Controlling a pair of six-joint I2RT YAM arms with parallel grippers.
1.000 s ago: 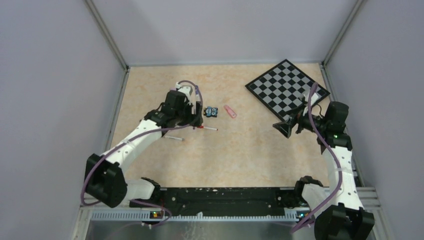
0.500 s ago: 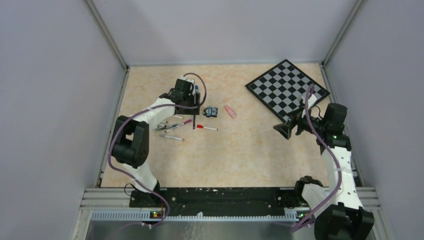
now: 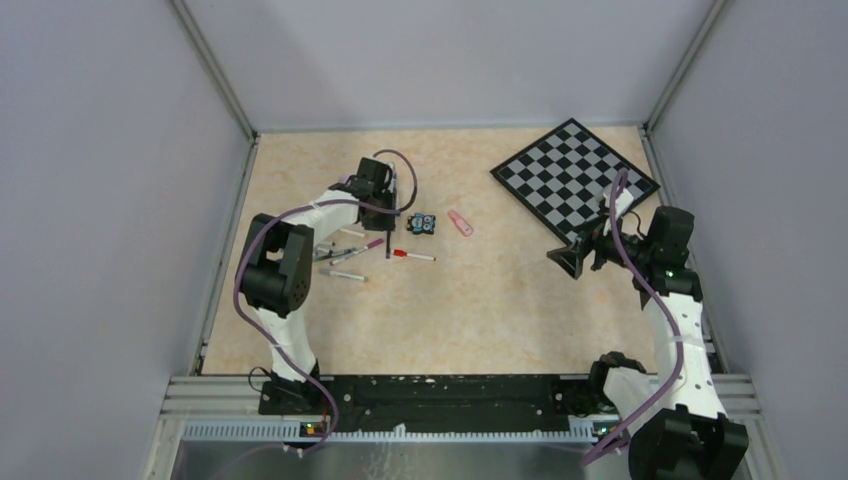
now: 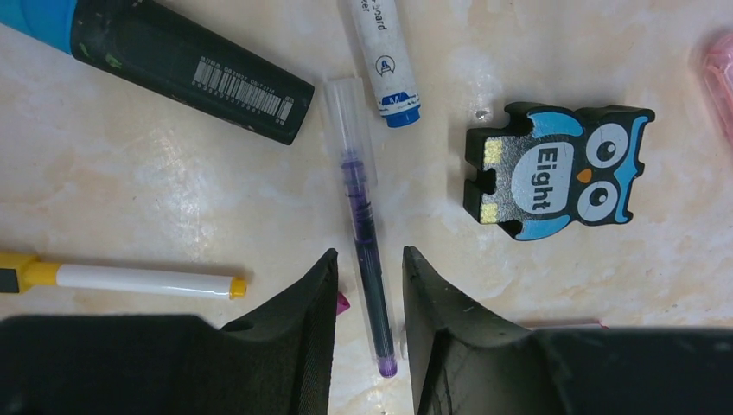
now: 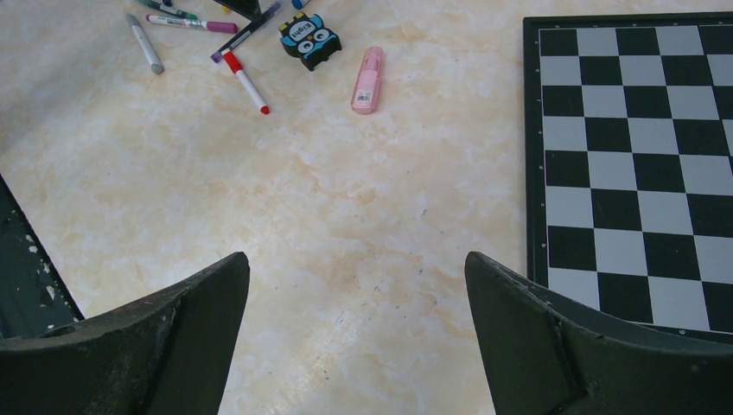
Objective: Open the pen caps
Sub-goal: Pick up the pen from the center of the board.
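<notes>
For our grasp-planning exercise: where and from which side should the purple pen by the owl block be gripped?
Take the purple pen by its dark barrel from above, jaws across its width: it lies flat and thin, and the left gripper there leaves its clear end free.

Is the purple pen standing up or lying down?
Lying down. The purple pen lies flat between the jaws of the left gripper.

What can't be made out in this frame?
- Left wrist: black marker and white marker run off the frame's edge, ends unseen.
- Left wrist: magenta bit mostly hidden behind the left gripper.
- Top view: pens too small to tell capped from uncapped.
</notes>
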